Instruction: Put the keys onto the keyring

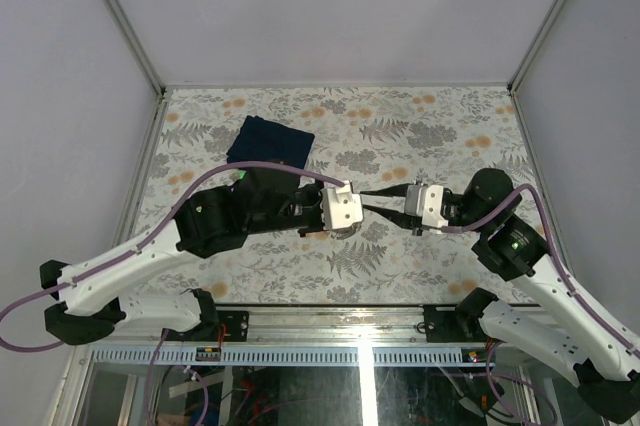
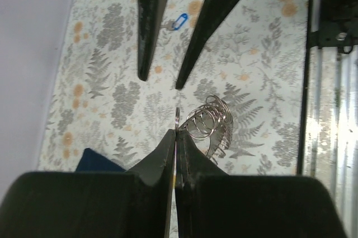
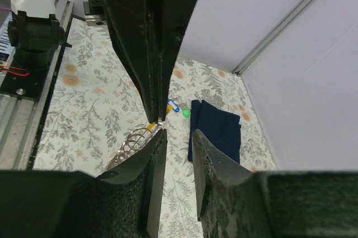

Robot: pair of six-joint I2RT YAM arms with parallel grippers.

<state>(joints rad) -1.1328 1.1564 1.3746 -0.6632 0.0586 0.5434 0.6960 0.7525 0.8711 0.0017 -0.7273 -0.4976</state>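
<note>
My left gripper is shut on a small metal piece with a sliver of yellow between its fingers, apparently a yellow thing on the table behind. The metal piece is held above the table. The keyring shows as a coil of thin grey metal loops lying just right of the left fingertips, and also in the right wrist view. My right gripper is open and empty, its tips facing the left gripper's tip and almost touching the metal piece. A blue-tagged key and a green-tagged key lie on the table beyond. In the top view both grippers meet mid-table.
A dark blue folded cloth lies at the back left of the floral table, also in the right wrist view. White walls with metal posts close in the sides and back. The aluminium rail runs along the near edge.
</note>
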